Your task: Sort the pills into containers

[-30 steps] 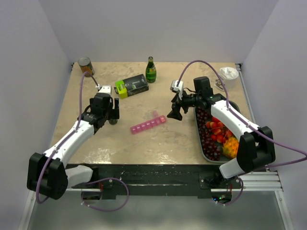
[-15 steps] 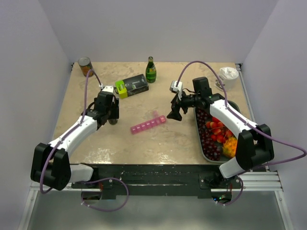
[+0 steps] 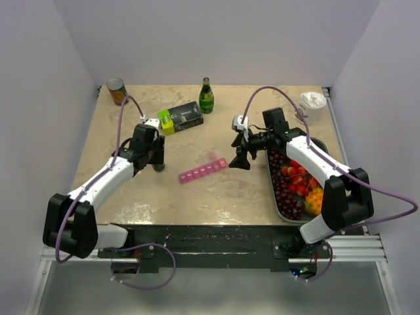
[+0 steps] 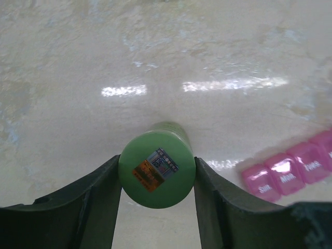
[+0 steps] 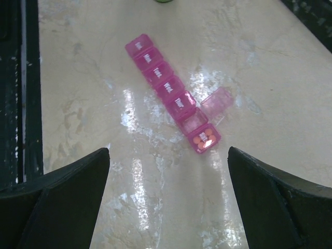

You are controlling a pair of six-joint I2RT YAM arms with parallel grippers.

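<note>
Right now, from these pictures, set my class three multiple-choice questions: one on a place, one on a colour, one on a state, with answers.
1. Where does the pill strip lie? A in the fruit tray; B on the bare table, mid-way across; C on the black box.
2. What colour are the pills in the strip's end compartment? A blue; B white; C orange.
3. How is the left pincer? A shut on the green pill bottle; B open, empty; C shut on the strip.
Answers: 1 B, the top view shows it flat on the tabletop; 2 C, the right wrist view shows orange dots there; 3 A, its fingers press both sides of the bottle.
</note>
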